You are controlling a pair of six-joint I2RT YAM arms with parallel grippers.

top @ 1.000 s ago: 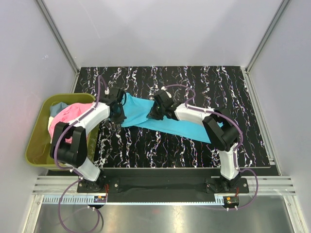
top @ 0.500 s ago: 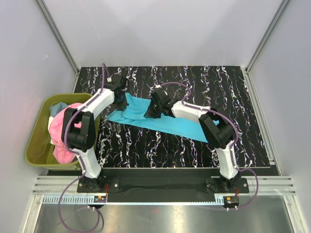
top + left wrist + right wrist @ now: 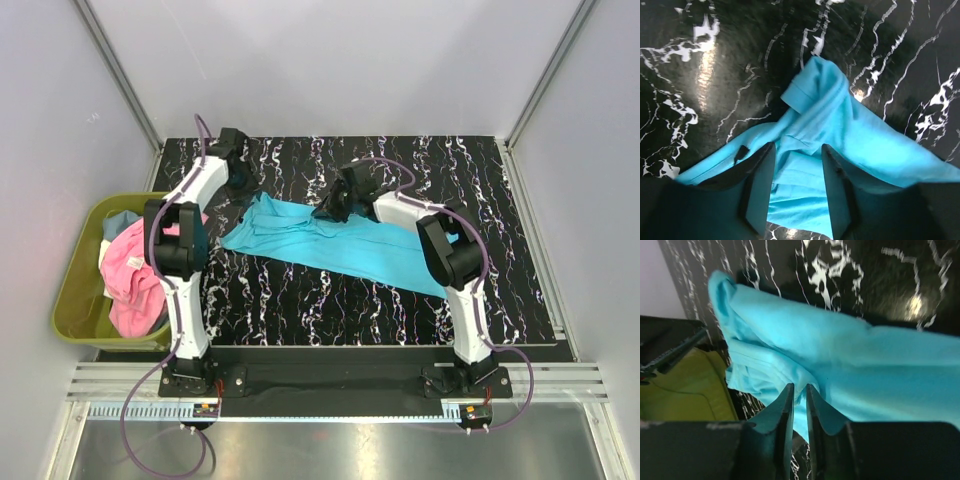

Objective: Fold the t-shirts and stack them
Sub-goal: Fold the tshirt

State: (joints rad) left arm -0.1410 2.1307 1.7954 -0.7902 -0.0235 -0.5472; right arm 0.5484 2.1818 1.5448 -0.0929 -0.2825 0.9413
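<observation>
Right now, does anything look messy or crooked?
Yes. The turquoise t-shirt lies slantwise across the table, rumpled and bunched at its left end instead of flat. The pink shirt is heaped untidily in the green bin.

Right end of turquoise t-shirt (image 3: 300,236) under right arm (image 3: 452,262)

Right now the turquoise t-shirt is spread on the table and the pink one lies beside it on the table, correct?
Not quite. The turquoise t-shirt is on the table, but the pink t-shirt sits in the olive-green bin, as the top external view shows.
</observation>
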